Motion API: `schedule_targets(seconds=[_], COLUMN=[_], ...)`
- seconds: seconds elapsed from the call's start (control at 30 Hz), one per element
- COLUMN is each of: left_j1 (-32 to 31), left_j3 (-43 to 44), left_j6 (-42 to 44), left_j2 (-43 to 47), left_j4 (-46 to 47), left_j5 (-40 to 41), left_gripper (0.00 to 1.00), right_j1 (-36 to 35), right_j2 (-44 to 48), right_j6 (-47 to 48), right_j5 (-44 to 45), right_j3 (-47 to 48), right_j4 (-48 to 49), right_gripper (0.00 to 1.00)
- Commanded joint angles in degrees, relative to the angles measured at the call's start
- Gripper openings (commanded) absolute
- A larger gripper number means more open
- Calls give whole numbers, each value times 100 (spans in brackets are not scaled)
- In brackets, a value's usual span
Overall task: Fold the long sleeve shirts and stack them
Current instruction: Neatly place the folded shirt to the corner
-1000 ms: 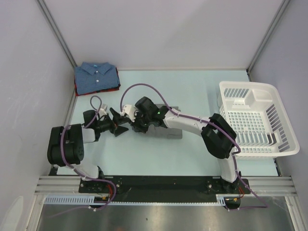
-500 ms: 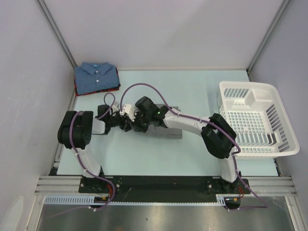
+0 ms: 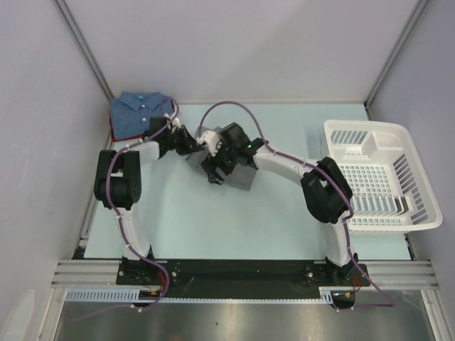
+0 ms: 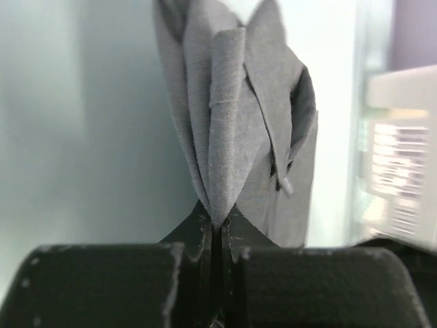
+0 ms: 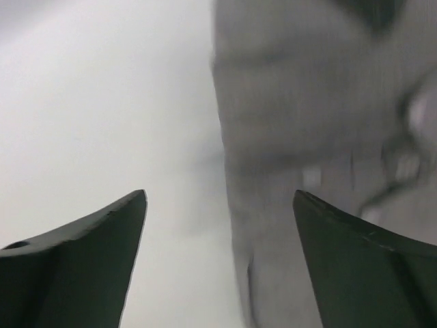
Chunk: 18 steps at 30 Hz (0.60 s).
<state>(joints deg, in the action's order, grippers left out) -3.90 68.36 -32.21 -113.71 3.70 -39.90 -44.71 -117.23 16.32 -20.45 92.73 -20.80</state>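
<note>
Bare table (image 3: 234,227) lies open along the near edge; the basket (image 3: 366,126) (white, slatted) blocks the right side, the blue shirt (image 3: 138,114) the far-left corner.

I see two arms built alike: the left arm (image 3: 142,150) and the right arm (image 3: 284,165) both have smooth white link shells joined by chunky black joint housings. Each carries a looping purple cable (image 3: 231,104), and both stand on a black base plate (image 3: 234,272) bolted to a silver slotted rail (image 3: 92,270). The left pincer (image 4: 217,229) has matt black, lightly scuffed fingers tapering to thin tips, and the right pincer (image 5: 218,198) has the same dark wedge-shaped fingers.
</note>
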Motion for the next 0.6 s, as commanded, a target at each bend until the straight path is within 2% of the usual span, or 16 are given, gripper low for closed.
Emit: schedule_targets(seconds=[0.0,0.2,0.3,0.4,0.5,0.57], left_j1=[74,205,276,364,373,373], left_j3=[1641,3515,4980,6018,6793,6884], left_j6=[1646,2666,2983,3211,3562,3886], left_j2=[-221,-914,-1432,-1768,-2058,-2024], left_j4=[-1160,-2064,-2609,-3023,-3366,-3464], left_j5=[816,1230,1353,1467,1485,1476], left_gripper=[0,0,0,0,0,0], right_j1=[970,1596,1755,1895,1957,1975], right_j2=[139,271,341,367,429,508], right_j6=[-172,160,319,363,433,469], right_j5=[-205,-162,-126,-135,-214,-205], right_j3=[254,0,-114,-141,-220,-360], right_j4=[-556,-1075,-1155,-1190,-1225,-1199], right_gripper=[100,100,100,100,100,100])
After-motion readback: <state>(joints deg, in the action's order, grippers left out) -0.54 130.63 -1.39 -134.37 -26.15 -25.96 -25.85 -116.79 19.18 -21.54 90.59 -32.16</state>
